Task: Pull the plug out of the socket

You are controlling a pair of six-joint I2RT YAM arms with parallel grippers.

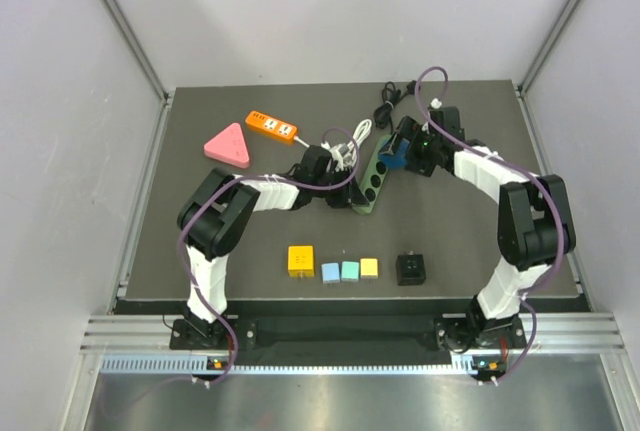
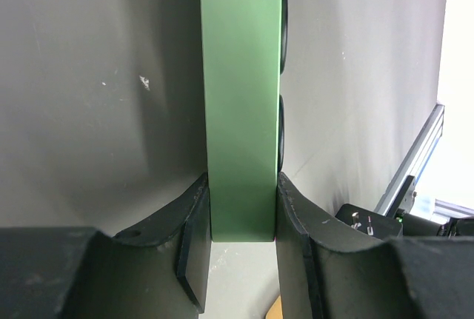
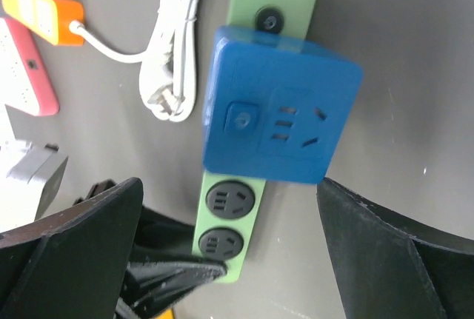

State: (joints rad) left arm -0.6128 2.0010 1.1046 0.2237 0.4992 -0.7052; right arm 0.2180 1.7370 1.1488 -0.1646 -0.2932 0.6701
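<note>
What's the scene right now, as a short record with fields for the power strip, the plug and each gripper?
strip: green power strip, near the table's middle
plug: blue plug, seated in the strip
left gripper: shut on the strip's end
right gripper: open, a finger on either side of the plug
task: plug not yet pulled
</note>
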